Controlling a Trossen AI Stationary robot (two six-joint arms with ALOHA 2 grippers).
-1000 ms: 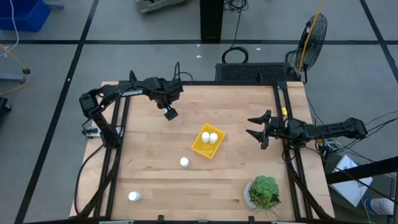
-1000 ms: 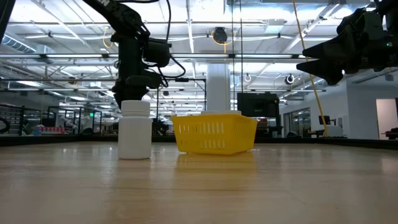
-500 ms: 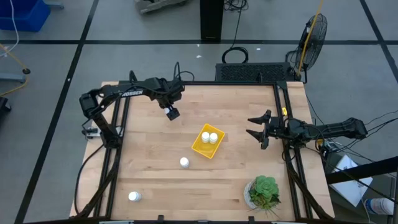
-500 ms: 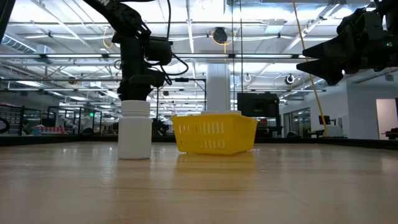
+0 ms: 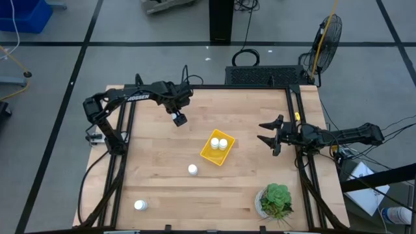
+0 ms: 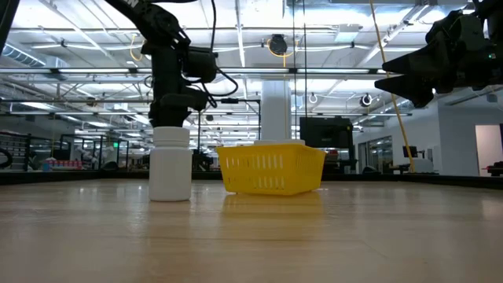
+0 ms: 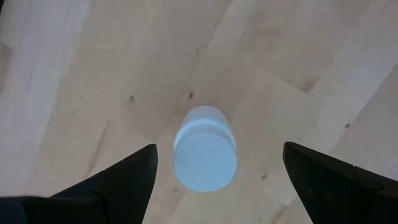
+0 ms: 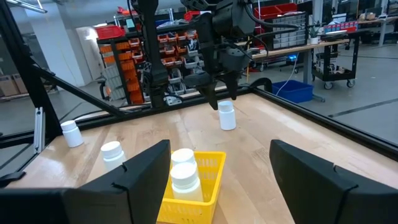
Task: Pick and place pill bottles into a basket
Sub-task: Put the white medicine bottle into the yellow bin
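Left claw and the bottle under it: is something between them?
No. In the left wrist view only bare table surrounds the bottle below the open left claw.

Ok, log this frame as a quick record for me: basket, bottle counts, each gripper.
basket: yellow, mid-table
in basket: two pill bottles
on table: three upright; bottle under left gripper, bottle beside basket, bottle near front-left corner
left gripper: open, just above a bottle
right gripper: open, empty, raised at the table's right side
other: potted plant
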